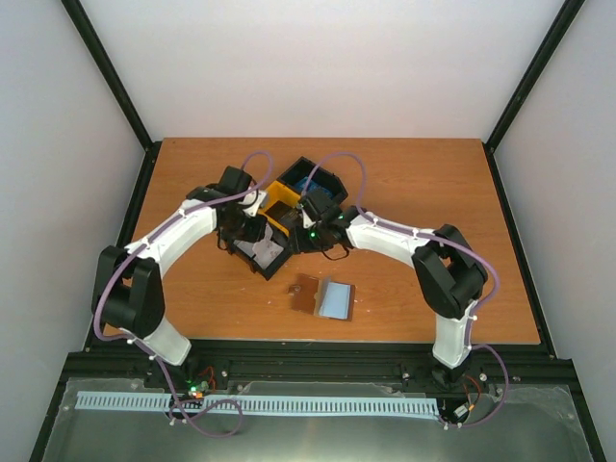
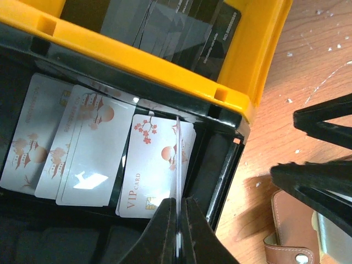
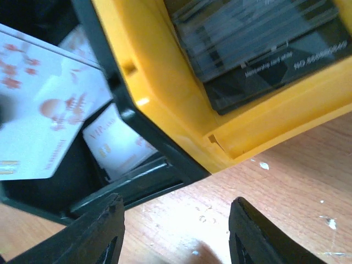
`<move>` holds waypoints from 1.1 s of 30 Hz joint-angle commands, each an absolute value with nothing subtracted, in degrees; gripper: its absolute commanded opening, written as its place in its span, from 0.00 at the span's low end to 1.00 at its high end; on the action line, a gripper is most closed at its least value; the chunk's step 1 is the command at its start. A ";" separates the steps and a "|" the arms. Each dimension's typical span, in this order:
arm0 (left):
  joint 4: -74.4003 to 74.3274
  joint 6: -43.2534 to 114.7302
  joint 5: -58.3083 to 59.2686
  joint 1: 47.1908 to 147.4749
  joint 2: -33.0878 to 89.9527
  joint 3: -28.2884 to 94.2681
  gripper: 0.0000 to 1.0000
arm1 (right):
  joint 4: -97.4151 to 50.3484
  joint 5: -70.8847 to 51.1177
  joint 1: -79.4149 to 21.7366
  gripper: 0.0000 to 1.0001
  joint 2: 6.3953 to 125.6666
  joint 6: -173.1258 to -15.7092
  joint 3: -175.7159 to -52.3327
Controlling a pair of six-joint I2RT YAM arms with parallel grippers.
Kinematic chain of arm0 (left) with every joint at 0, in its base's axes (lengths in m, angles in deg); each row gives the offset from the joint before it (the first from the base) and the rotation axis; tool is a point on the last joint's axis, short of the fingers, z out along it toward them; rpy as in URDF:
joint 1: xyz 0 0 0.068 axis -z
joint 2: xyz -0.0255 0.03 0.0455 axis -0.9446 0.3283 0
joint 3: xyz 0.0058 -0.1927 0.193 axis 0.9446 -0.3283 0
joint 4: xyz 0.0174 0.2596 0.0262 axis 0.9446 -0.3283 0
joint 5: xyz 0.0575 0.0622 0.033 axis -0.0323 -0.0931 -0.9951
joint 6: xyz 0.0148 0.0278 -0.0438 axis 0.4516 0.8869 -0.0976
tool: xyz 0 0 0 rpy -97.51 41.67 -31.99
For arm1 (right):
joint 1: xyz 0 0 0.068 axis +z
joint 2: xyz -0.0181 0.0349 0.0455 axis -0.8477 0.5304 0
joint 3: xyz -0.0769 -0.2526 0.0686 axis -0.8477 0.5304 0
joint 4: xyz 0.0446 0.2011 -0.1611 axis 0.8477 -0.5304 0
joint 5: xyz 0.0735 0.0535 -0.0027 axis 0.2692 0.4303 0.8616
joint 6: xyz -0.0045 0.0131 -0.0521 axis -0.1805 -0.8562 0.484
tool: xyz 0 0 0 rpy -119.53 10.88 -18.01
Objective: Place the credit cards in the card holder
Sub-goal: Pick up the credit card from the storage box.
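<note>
Credit cards (image 2: 82, 148) are not yet in the card holder (image 1: 322, 298), which lies open toward the desk's (image 1: 433, 183) near edge. Its pocket slots are too small to make out. Farther in, at mid-desk, the tray's (image 2: 137, 66) nearest compartment holds the white ones, and the left gripper (image 2: 179, 206) is pinched tight on one white card (image 2: 179, 154), seen edge-on, its bite depth unclear. Picking looks like the step in hand; next the card must rise clear of the tray wall and come back to a pocket. Just beside the tray the right gripper (image 3: 176, 212) hangs spread and empty over bare wood. In the middle, dark cards (image 2: 181, 27) fill the yellow compartment; the one beyond is mostly in view, with blue cards in it.
</note>
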State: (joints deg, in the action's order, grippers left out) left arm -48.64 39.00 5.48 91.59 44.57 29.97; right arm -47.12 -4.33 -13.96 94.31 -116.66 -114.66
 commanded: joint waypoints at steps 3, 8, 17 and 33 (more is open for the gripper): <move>-45.70 39.95 7.50 91.30 40.48 30.69 0.01 | -45.19 -3.97 -14.51 0.54 88.23 -118.51 -115.20; -43.36 38.48 14.66 87.66 37.46 31.03 0.01 | -38.08 6.13 -15.82 0.63 86.33 -119.63 -113.63; -37.55 29.62 35.94 81.28 29.40 31.34 0.01 | -21.60 21.75 -18.85 0.75 81.28 -128.93 -110.01; -24.83 14.49 56.71 77.87 22.37 28.36 0.01 | -5.10 29.03 -19.64 0.38 76.98 -141.77 -108.35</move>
State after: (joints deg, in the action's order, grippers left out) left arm -29.38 18.63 51.11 78.28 24.47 28.59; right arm -10.38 27.95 -19.31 79.47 -138.34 -109.48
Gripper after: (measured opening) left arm 0.021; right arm 0.464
